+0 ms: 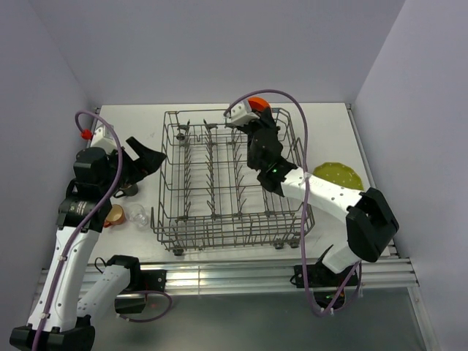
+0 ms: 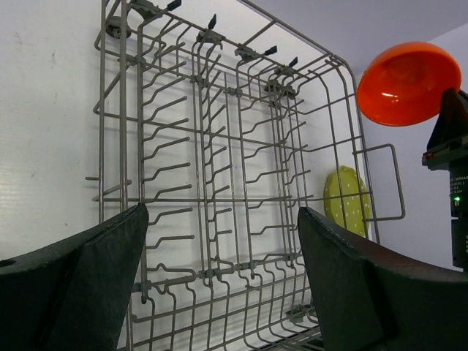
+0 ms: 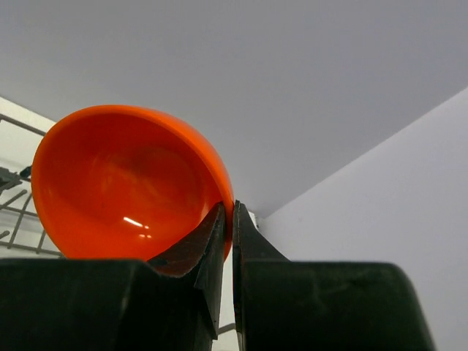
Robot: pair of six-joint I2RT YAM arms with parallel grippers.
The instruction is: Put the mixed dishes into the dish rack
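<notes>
Orange bowl (image 3: 124, 183) is pinched at its rim by the right hand (image 3: 227, 219), whose two fingers are closed nearly together on that thin edge. The bowl is tipped up on its side, its glossy hollow turned back toward the wrist. From above, the right hand (image 1: 250, 118) holds the bowl (image 1: 257, 103) in the air over the far right part of the dish rack (image 1: 212, 183), clear of the wires.

The left hand (image 2: 223, 219) has its fingers spread wide with nothing between them. It hangs just off the rack's left side (image 1: 150, 159) and points across the rack (image 2: 219, 146), whose rows of upright tines show no dishes in them. From this wrist the bowl (image 2: 406, 82) shows high above the rack's far end.

On the white counter (image 1: 329, 124), a yellow-green scalloped plate (image 1: 338, 174) lies flat just beyond the rack's right side, partly behind the right arm. Near the rack's near left corner stand a small orange handled cup (image 1: 115, 215) and a clear glass (image 1: 137, 214), side by side, the glass closer to the rack.
</notes>
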